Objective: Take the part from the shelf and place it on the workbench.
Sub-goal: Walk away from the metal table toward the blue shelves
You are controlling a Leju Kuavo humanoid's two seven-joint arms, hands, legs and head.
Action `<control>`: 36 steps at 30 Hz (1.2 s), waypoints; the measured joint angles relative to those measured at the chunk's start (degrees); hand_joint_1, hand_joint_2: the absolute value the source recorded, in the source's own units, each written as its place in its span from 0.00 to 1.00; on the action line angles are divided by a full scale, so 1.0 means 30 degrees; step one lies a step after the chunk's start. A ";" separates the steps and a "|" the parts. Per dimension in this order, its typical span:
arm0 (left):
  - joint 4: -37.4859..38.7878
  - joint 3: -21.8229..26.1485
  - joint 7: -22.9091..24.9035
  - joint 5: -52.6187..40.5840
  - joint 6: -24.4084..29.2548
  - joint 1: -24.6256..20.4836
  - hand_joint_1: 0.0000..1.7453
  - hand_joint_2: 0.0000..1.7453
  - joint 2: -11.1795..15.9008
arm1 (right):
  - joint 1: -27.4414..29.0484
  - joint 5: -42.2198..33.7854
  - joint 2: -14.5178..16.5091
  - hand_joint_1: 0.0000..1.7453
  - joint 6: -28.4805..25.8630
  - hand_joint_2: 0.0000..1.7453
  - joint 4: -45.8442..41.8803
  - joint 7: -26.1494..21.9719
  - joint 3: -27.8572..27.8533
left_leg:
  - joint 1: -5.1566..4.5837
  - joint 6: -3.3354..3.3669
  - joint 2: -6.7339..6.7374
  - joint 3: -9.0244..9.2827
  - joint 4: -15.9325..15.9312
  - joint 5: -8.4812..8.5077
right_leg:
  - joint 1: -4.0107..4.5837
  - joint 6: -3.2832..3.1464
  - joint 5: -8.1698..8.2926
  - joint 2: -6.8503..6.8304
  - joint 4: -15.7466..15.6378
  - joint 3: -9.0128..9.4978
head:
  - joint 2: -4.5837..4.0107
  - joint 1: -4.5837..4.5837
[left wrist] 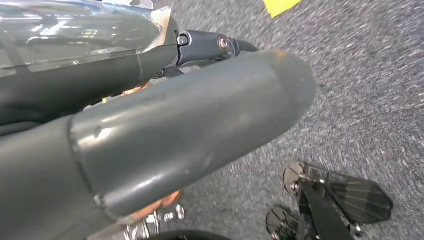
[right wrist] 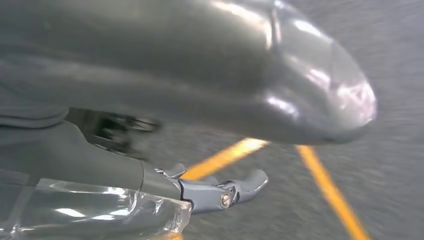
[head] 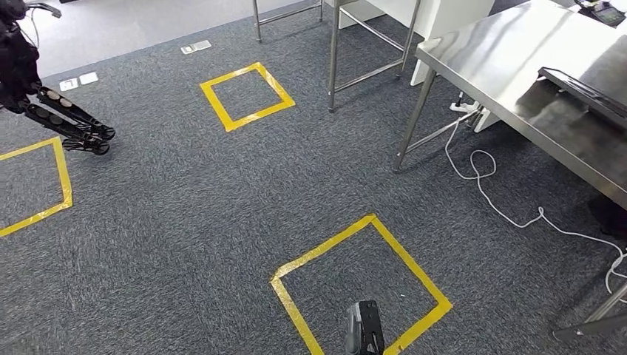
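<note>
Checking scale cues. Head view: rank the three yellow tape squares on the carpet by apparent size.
1. Near square, largest as seen.
2. Far square, smaller.
Left square: cropped by the frame edge, so unranked. Nearness to the camera skews this; true sizes may match.

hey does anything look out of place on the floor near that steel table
A white cable trails loose across the carpet beside the steel table, looping near its leg, a possible trip hazard. Nothing else stands out.

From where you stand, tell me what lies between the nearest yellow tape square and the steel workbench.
Head view: grey carpet crossed by a white cable.
</note>
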 joint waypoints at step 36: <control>0.0000 -0.1273 0.1519 -0.2196 0.1337 -0.0077 0.00 0.00 0.0078 | 0.1006 0.9094 -0.2384 0.00 -0.7236 0.00 0.4617 1.2093 0.5991 | 0.0064 0.0681 -0.0902 0.0321 -0.0604 0.0350 | -0.0248 0.0137 -0.1553 0.1344 0.2691 -0.1001 | 0.0000 0.0091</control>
